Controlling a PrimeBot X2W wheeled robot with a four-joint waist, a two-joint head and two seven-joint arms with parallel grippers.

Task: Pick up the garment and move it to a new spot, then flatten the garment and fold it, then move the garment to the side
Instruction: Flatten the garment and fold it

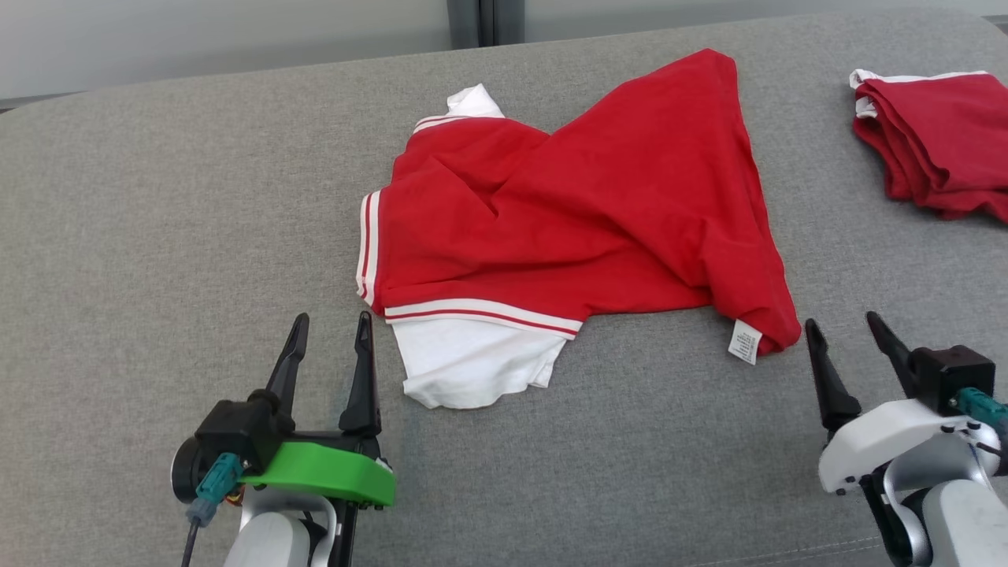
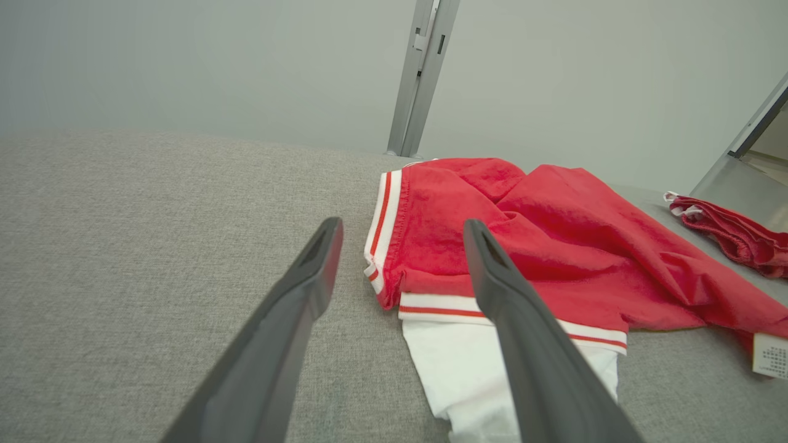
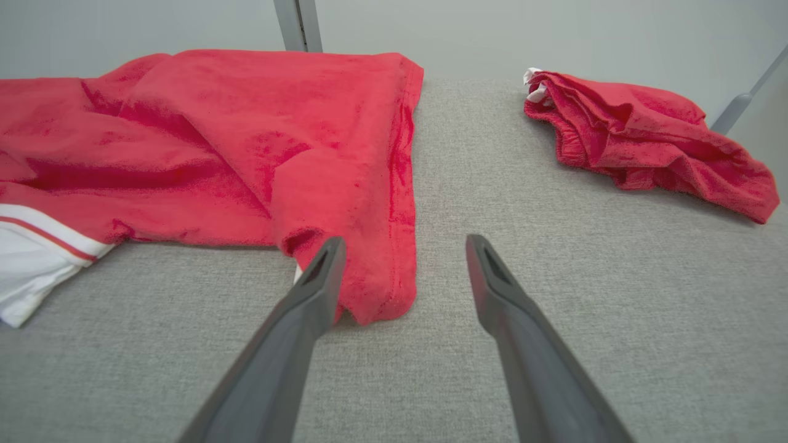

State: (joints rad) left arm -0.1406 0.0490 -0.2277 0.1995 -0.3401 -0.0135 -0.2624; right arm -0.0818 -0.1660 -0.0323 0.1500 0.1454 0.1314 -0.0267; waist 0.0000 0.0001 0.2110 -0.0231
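Garment [image 1: 583, 205] crumpled on grey pad [image 1: 157, 197], ahead of and between both grippers. Left gripper [image 1: 332, 318] spread wide, empty; garment's white part just off its right finger. Right gripper [image 1: 842, 320] also spread, holding nothing; tagged corner just left of its left finger. Red pile [image 1: 937, 142] ahead of right gripper, well apart.
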